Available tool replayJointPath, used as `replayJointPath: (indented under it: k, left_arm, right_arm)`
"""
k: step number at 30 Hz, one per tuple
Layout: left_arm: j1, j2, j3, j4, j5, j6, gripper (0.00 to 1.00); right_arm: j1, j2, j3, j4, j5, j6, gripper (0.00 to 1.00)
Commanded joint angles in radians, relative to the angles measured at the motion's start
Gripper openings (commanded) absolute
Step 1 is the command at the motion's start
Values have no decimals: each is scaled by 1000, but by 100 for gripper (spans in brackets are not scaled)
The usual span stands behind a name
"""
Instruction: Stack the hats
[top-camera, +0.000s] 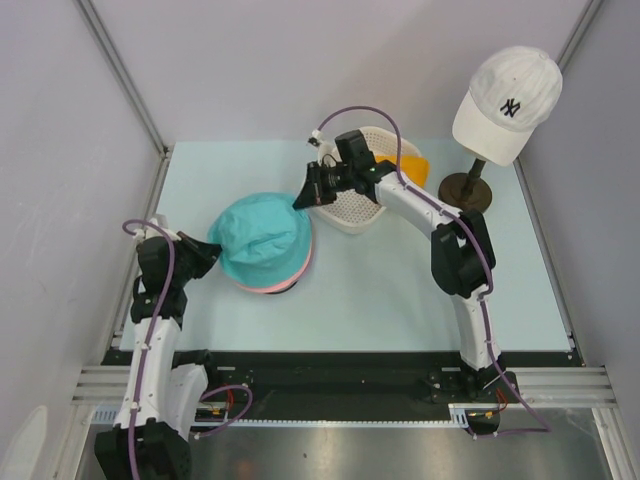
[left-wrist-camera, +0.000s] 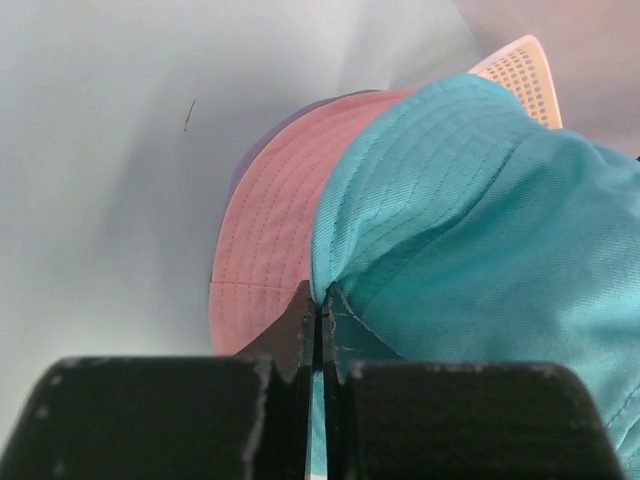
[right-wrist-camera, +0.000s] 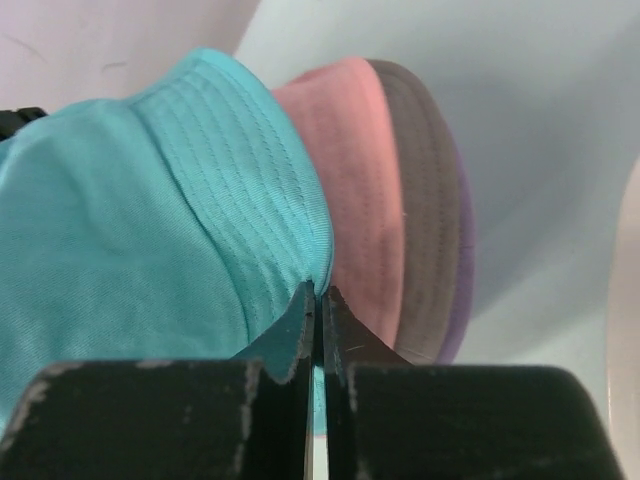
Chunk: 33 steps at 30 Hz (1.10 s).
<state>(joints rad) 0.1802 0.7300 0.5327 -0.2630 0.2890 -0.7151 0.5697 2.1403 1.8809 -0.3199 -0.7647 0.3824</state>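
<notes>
The teal hat lies on top of the pink hat, whose brim peeks out below it. The lavender hat is at the bottom of the pile; only its brim edge shows. My left gripper is shut on the teal hat's brim at its left side. My right gripper is shut on the teal brim at its far right side. The orange hat lies in a white perforated basket behind the right arm, mostly hidden.
A white baseball cap with NY logo sits on a stand with a round brown base at the back right. The white basket also shows in the left wrist view. Grey walls enclose the pale blue table.
</notes>
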Motion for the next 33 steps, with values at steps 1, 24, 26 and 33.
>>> replayJointPath:
  k: [1,24,26,33]
  left_arm:
    - [12,40,-33,8,-24,11,0]
    - [13,120,-149,38,-19,45,0]
    - [12,102,-126,33,-19,40,0]
    - [13,124,-1,5,1,23,25]
  right_arm:
    - [-5,40,21,-149,132,-39,0]
    - [27,-20,-180,-174,334,-119,0]
    - [32,-52,-192,-162,328,-122,0]
    - [58,-121,-206,-153,294,-103,5]
